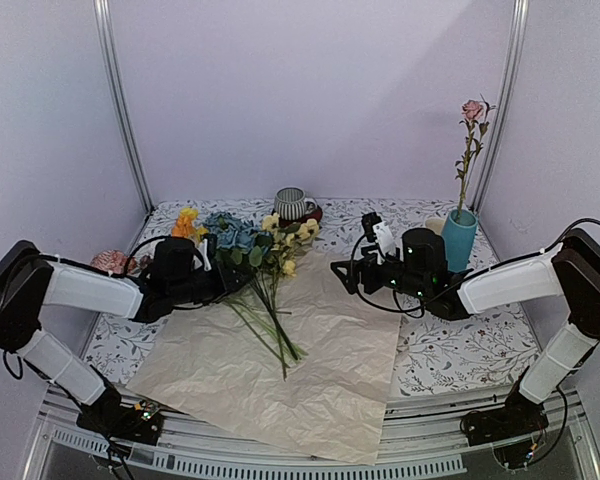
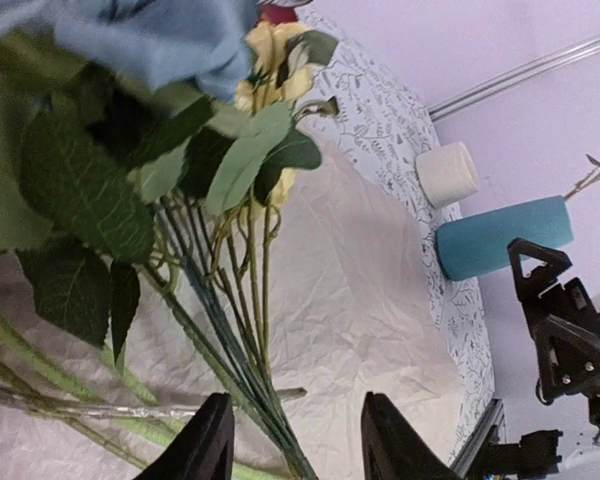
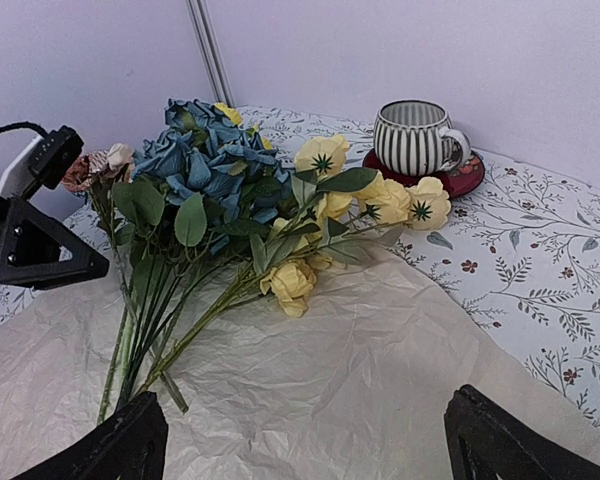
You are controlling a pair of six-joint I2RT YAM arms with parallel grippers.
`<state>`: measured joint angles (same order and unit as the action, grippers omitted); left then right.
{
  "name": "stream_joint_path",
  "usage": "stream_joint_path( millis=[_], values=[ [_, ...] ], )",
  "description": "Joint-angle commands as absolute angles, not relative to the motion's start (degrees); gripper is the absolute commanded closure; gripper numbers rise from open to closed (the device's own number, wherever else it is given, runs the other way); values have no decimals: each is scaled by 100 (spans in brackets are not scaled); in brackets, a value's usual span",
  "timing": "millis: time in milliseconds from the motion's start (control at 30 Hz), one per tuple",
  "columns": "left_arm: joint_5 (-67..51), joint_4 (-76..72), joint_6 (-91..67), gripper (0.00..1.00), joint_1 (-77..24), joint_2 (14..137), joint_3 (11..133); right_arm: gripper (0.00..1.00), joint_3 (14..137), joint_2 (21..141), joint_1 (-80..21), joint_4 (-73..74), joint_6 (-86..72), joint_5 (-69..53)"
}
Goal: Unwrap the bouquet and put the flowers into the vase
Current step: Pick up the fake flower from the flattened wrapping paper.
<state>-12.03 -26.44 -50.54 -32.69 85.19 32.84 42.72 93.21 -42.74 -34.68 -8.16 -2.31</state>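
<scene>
- left gripper (image 2: 296,415): jaws apart, green stems (image 2: 242,370) pass through the gap unpinched
- right gripper (image 3: 302,420): wide open, holding nothing
- flowers (image 1: 255,250): blue and yellow blooms lying on flat crinkly paper (image 1: 320,380)
- teal vase (image 1: 458,240) back right, one pink rose (image 1: 472,109) in it

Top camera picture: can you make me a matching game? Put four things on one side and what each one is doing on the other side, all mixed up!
Things:
1. vase
2. striped cup
3. wrapping paper
4. blue flowers

What each is doing:
A. sits on a red saucer
B. spread out flat on the table
C. holds one tall pink flower
D. lying down, stems on the paper

Right pairs: 1-C, 2-A, 3-B, 4-D
</scene>
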Motion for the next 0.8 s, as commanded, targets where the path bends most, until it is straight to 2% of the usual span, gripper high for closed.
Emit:
stream_joint_path(
  millis=[0, 200, 300, 400, 533, 567, 767],
  values=[
    [-1373, -2749, -5085, 53, -3322, 8990, 3265, 1, 4383, 9360, -4307, -3489, -809, -284],
    [-1580, -2812, -5059, 49, -3322, 9607, 3664, 1, 4385, 9352, -4307, -3489, -801, -273],
    [-1677, -2817, -5028, 51, -3318, 9881, 3847, 1, 4379, 9352, -4312, -3487, -800, -272],
    [-1693, -2857, -5020, 62, -3291, 10079, 3988, 1, 4388, 9354, -4312, -3483, -801, -281],
    [-1629, -2808, -5012, 89, -3228, 10052, 4038, 1, 4380, 9336, -4322, -3473, -787, -257],
    [-1541, -2767, -4998, 93, -3229, 9972, 4008, 1, 4382, 9334, -4316, -3472, -776, -247],
    [-1215, -2416, -4907, 100, -3230, 9402, 3843, 1, 4400, 9371, -4317, -3472, -790, -284]
  ],
)
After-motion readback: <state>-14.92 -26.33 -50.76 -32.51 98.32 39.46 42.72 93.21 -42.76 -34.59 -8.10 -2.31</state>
